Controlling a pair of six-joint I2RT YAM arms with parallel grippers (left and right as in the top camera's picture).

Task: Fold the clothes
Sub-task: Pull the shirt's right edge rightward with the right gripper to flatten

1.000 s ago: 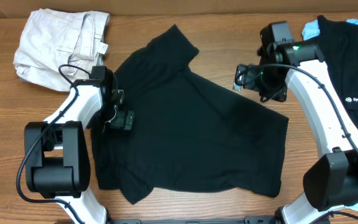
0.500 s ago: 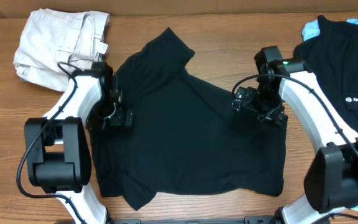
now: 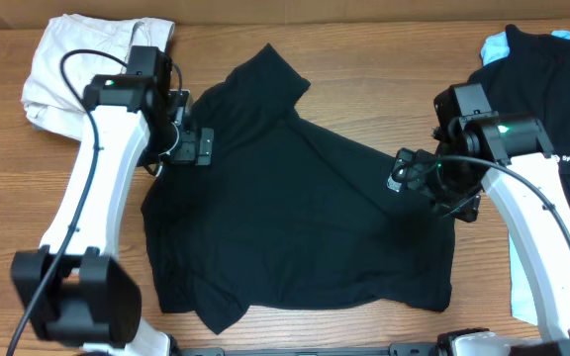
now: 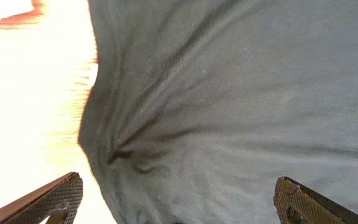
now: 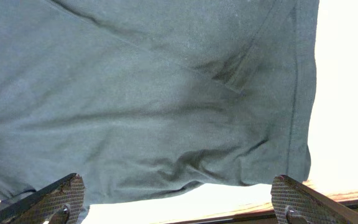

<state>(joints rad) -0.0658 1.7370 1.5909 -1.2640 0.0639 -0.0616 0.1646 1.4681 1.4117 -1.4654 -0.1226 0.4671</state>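
At the far left of the tabletop lie the beige trousers, bunched in a loose heap. Just right of them hangs my left end effector, over the left edge of the plain black T-shirt, up by its far-left shoulder. Its fingers stand wide apart. My left wrist camera shows the shirt's edge between them, with creases puckering toward one spot near the hem and bright bare wood to the left. The tips do not touch the cloth.

The T-shirt is spread across the middle of the tabletop, mostly flat. One sleeve points to the far side and a corner juts out at the near left.

My right end effector hangs over the shirt's right edge, its fingers also spread wide. The right wrist camera shows wrinkled cloth and a stitched hem between them.

At the far right lies a black shirt with a white logo. A light-blue garment peeks out at its far-left corner.
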